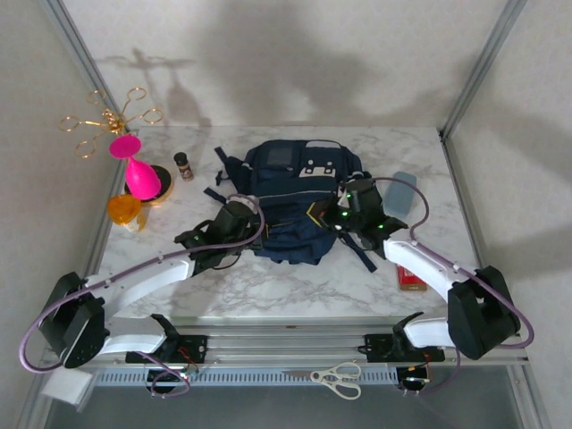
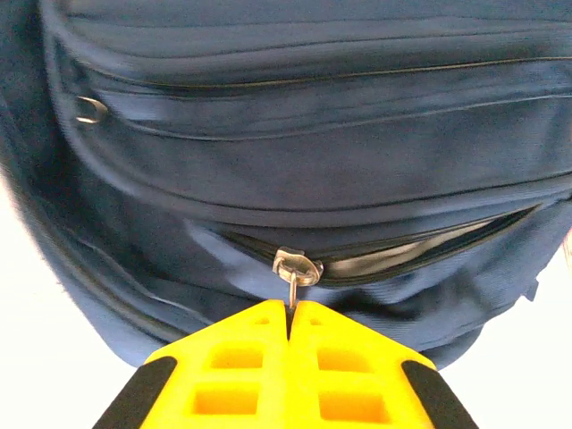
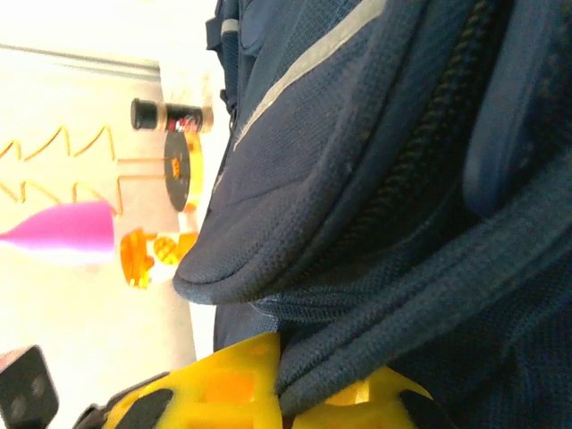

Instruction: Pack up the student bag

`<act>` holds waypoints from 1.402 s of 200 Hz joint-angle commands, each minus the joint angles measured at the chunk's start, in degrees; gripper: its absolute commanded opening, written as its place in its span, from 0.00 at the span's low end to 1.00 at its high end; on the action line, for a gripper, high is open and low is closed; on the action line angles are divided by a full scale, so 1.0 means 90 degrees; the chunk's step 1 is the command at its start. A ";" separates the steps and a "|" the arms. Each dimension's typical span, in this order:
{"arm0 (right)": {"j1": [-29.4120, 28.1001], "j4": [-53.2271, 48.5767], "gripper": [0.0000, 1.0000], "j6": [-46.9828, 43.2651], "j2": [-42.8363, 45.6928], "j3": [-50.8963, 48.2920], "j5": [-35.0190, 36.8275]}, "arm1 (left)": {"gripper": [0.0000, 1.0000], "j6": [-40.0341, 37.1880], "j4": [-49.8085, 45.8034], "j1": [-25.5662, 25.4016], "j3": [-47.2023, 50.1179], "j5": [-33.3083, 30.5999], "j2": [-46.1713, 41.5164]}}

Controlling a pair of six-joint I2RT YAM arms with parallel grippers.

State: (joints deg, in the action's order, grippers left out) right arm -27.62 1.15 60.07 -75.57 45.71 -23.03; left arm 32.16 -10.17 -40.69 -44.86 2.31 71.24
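The left gripper (image 2: 290, 311), at 8 o'clock of the student bag (image 1: 290, 179), is pinched shut on a zipper pull (image 2: 295, 270) of a partly open pocket. At 4 o'clock, the right gripper (image 3: 288, 380) clamps a fold of the bag, which lies mid-table.

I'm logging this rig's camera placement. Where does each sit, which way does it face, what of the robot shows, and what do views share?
Top external: above and behind the bases, looking down on the table; both arms reach the student bag.
Left wrist: on the left arm, facing the bag's front; the left gripper pinches the zipper pull.
Right wrist: on the right arm, looking along the bag's side; the right gripper clamps its fabric.
Shared: all show the bag; top and right wrist share the pink vase.
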 commanded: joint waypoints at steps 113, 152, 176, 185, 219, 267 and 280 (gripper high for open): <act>0.0684 -0.0877 0.72 -0.0262 0.0049 0.0020 0.0068 | 0.00 -0.0087 0.0212 0.0245 -0.0282 -0.0015 0.1140; -0.0741 -0.0481 0.78 0.1315 0.0218 -0.0424 0.1330 | 0.00 -0.0029 0.0551 0.0243 -0.0113 0.0280 0.1137; -0.1199 0.0224 0.74 0.1852 -0.0149 -0.0440 0.1789 | 0.00 -0.0038 0.0594 0.0253 -0.0069 0.0243 0.1099; -0.1319 0.0515 0.69 0.1923 -0.0347 -0.0325 0.1854 | 0.00 -0.0053 0.0588 0.0253 -0.0074 0.0253 0.1086; -0.1738 0.0481 0.59 0.1791 -0.1096 0.0505 0.2300 | 0.00 -0.0097 0.0562 0.0263 -0.0093 0.0164 0.1017; -0.1652 0.0199 0.17 0.1781 -0.1297 0.0752 0.2920 | 0.00 -0.0145 0.0337 0.0309 -0.0176 -0.0277 0.0932; -0.1602 -0.0034 0.02 0.1492 -0.1084 0.0825 0.2974 | 0.00 -0.0193 0.0189 0.0348 -0.0220 -0.0452 0.0903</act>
State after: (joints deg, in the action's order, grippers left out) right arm -43.03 1.93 76.38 -87.44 50.06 -1.23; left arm 31.68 -6.66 -38.13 -45.93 2.04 81.52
